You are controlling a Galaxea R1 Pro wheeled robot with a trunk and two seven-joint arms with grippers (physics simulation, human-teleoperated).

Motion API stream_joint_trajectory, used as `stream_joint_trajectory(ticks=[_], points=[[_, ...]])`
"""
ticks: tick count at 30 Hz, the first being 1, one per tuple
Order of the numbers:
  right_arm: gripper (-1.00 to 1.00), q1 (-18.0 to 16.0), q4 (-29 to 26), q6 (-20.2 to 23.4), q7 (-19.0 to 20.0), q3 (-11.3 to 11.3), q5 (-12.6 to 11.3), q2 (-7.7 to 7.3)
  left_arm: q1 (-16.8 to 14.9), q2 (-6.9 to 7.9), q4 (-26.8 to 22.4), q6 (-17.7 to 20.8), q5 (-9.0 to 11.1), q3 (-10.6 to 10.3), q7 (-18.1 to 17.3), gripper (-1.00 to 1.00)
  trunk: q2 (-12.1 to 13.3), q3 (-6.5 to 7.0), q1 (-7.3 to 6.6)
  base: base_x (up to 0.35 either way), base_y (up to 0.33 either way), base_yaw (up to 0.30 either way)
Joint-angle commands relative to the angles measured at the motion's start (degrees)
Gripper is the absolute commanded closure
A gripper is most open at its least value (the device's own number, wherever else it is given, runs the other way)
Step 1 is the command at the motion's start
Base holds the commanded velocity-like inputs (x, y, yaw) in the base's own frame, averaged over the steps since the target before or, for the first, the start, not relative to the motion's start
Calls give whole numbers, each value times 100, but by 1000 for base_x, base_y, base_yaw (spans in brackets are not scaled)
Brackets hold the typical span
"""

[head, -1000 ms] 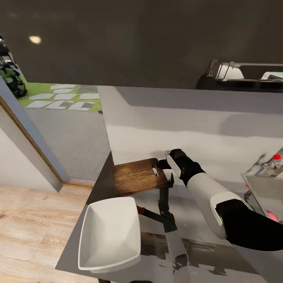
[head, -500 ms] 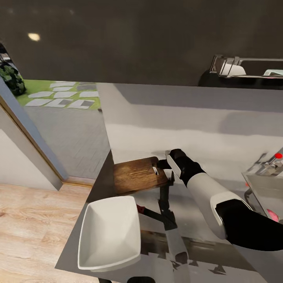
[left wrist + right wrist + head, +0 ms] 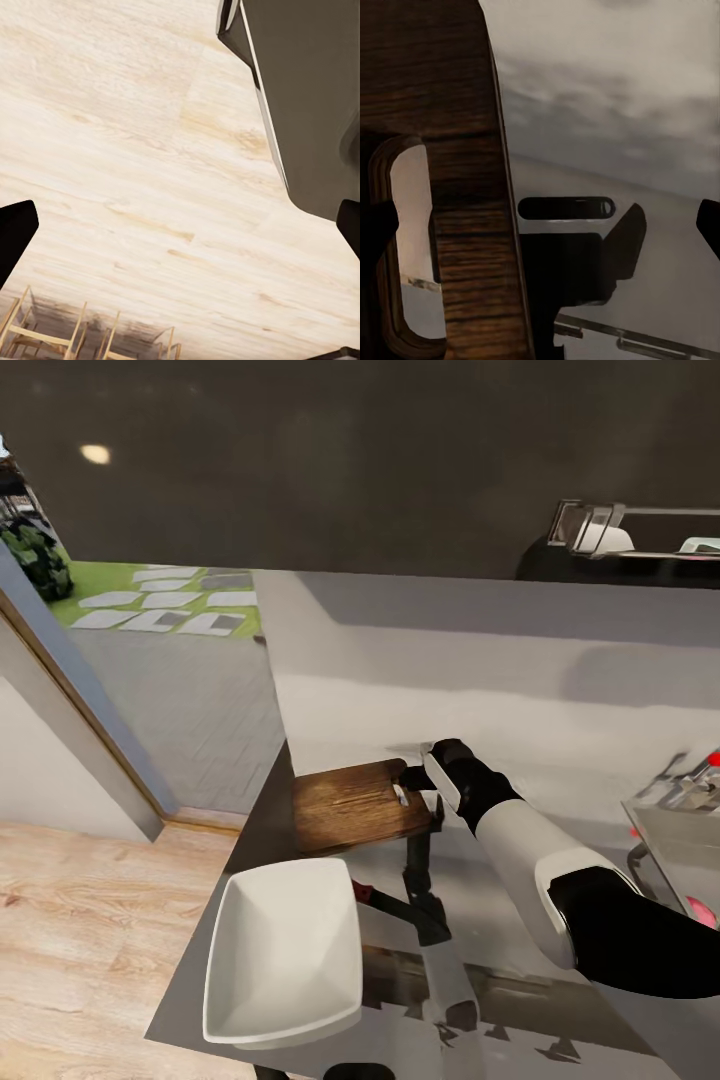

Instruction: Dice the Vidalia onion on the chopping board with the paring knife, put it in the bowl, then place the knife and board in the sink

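1. The right gripper (image 3: 415, 792) is at the slotted end of the chopping board (image 3: 350, 805), at the far left end of the countertop (image 3: 520, 710). In the right wrist view the board's (image 3: 450, 187) slot handle sits close up, with one dark fingertip (image 3: 375, 225) at the slot side and the other (image 3: 709, 225) well off the board's edge. So the fingers are spread, nothing clamped yet. My read: it's lining up to grip the board by its handle end, the thinnest part to pinch.
2. Board lies flat, w/ the slot end toward the arm; that suits a side-on grab.
3. The bowl (image 3: 285, 950) is nearer the front edge, just beside the board, prob. so pieces go straight across. It looks empty.
4. The paring knife (image 3: 365, 893) lies on the countertop between bowl and arm; only the reddish handle end is clear, the blade is hard to make out among reflections.
5. The sink (image 3: 680, 840) is at the right, well apart from the board, tap knob (image 3: 711, 759) red above it. A pinkish-red bit shows by the arm at the sink's near edge; can't tell what.
6. The left gripper (image 3: 180, 225) hangs over wood floor, fingertips (image 3: 15, 232) wide apart, holding nothing; idle.
7. Onion not identifiable.
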Motion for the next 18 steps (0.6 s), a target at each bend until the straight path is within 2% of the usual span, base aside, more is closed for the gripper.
stream_joint_trajectory(ticks=[1,18], points=[[-100,-5,-5,20,-45,42,-62,-4,-4,-1,-2,19,-54,48,10,-100,-10,-11,3,0,0,8],[-100,-5,-5,20,-45,42,-58,-4,-4,-1,-1,19,-54,48,10,-100,-10,-143,3,0,0,1]])
